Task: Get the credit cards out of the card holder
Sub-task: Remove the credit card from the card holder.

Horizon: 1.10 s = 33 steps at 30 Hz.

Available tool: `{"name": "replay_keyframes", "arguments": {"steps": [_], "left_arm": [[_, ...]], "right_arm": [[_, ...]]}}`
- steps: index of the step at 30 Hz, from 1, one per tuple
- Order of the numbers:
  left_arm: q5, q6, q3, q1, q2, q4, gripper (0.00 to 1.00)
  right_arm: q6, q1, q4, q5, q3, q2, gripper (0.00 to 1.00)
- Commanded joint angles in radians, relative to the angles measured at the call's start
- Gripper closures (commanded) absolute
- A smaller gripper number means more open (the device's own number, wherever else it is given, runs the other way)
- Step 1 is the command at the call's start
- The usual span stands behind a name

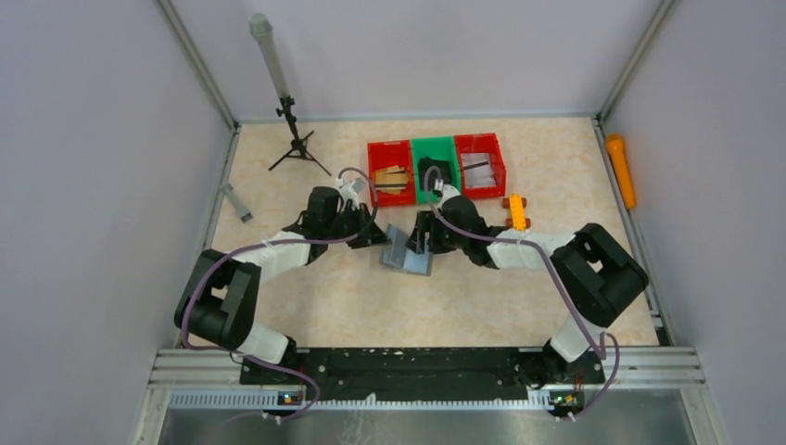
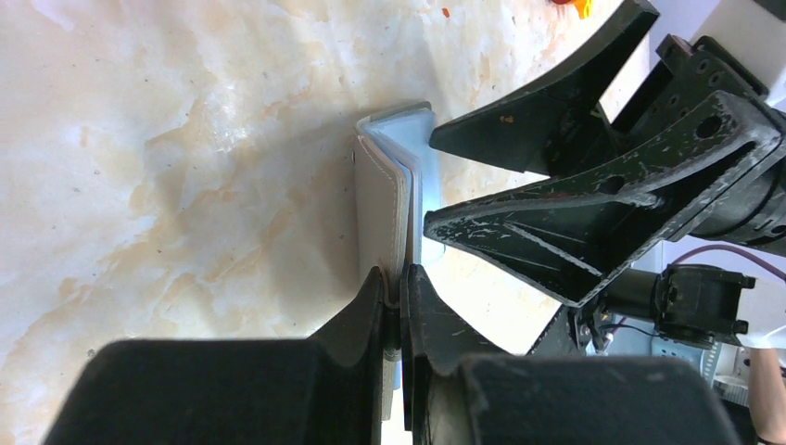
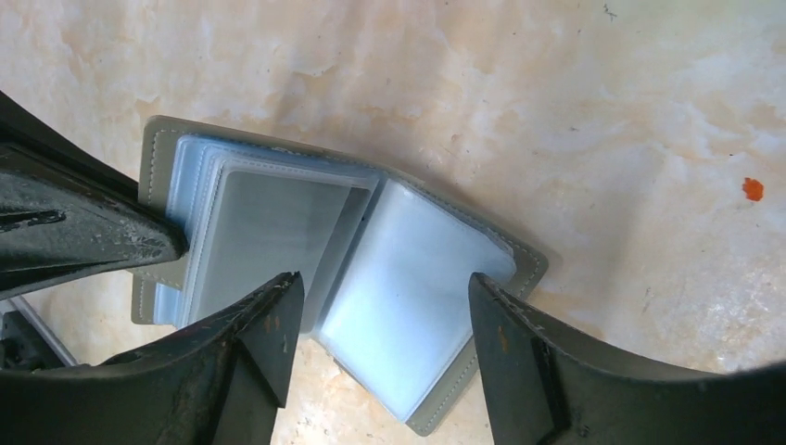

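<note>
Card holder — pinched in left end effector; right end effector agape over it

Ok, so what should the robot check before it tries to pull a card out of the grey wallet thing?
1. Left gripper clamped on the card holder cover: ok.
2. Card holder spread open, shiny pockets facing up: ok.
3. Right gripper open, with one finger on each side of a pocket page: ok.
4. The two grippers close together but not touching each other: ok.
5. Lower flap held up off the table: ok.
6. A credit card edge showing, ready to pinch: cannot tell, because the pockets look cloudy.
</note>
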Motion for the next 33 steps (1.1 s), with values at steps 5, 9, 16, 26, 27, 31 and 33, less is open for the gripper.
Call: {"name": "replay_keyframes", "arguments": {"steps": [5, 9, 16, 26, 27, 31, 33], "left_arm": [[-0.046, 0.032, 0.012, -0.001, -0.057, -0.007, 0.96], [-0.014, 0.029, 0.01, -0.003, -0.051, 0.013, 0.93], [0.002, 0.029, 0.016, -0.004, -0.029, 0.011, 0.8], [0.011, 0.058, 0.084, -0.038, 0.067, -0.061, 0.68], [0.008, 0.062, 0.092, -0.042, 0.078, -0.073, 0.67], [-0.009, 0.072, 0.109, -0.051, 0.095, -0.1, 0.65], [-0.012, 0.074, 0.108, -0.052, 0.092, -0.101, 0.66]], "right_arm": [[-0.025, 0.014, -0.011, 0.003, 0.029, -0.004, 0.71], [-0.025, 0.013, -0.018, -0.036, 0.049, 0.027, 0.85], [-0.022, 0.014, -0.041, -0.06, 0.084, 0.092, 0.92], [-0.014, 0.014, -0.043, -0.083, 0.098, 0.128, 0.94], [-0.013, 0.014, -0.041, -0.084, 0.097, 0.126, 0.93], [-0.012, 0.014, -0.039, -0.086, 0.096, 0.125, 0.94], [-0.011, 0.014, -0.038, -0.088, 0.096, 0.128, 0.94]]}}
